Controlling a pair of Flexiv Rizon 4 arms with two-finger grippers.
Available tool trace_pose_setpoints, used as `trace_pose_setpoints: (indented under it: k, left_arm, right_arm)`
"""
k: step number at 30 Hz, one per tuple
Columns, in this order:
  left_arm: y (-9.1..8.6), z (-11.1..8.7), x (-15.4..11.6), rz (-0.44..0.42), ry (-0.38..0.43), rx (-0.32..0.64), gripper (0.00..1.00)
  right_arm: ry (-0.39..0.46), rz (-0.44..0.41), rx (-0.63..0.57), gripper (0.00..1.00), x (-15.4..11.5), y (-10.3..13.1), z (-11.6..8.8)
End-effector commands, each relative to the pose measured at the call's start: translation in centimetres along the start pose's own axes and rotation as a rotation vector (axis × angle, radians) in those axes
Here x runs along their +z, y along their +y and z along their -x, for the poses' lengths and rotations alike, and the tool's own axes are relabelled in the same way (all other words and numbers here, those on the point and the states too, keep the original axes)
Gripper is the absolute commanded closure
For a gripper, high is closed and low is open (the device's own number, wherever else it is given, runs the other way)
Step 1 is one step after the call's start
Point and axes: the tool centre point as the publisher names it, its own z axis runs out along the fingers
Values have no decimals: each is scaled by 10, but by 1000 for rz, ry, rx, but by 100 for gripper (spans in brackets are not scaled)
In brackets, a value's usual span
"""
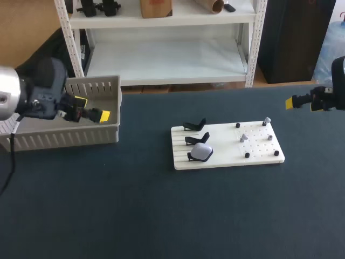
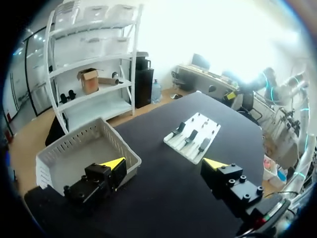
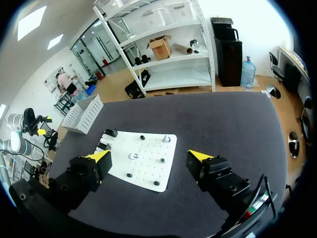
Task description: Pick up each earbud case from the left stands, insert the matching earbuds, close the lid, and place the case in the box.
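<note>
A white board (image 1: pixel 259 145) lies mid-table with three black stands along its left side. Only the nearest stand holds a white earbud case (image 1: pixel 202 152), lid shut; the two stands (image 1: pixel 195 125) behind it are bare. Two pale earbuds (image 1: pixel 243 137) sit on pegs on the board's right part. My left gripper (image 1: pixel 92 108) hangs open over the slatted box (image 1: pixel 64 137) at the left, holding nothing. My right gripper (image 1: pixel 295 102) hovers open at the far right, beyond the board. In the right wrist view the board (image 3: pixel 153 171) lies under the open gripper (image 3: pixel 148 155).
In the left wrist view the box (image 2: pixel 74 135) sits under one finger of the open gripper (image 2: pixel 164 163), with the board (image 2: pixel 208 130) further ahead. Dark table cloth surrounds the board on every side. My left arm (image 3: pixel 29 124) shows over the box (image 3: pixel 83 113).
</note>
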Motion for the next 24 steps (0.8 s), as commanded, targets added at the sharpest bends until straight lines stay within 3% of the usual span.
trace_pose_setpoints:
  k: [1,20,24]
  left_arm:
    - [4,-7,-7,-475,-217,760,0]
    - [4,-7,-7,-475,-217,760,0]
    - [-13,-15,7,-456,-199,717,0]
  right_arm:
    - [1,1,0,0,0,0,0]
    - [1,1,0,0,0,0,0]
    - [1,1,0,0,0,0,0]
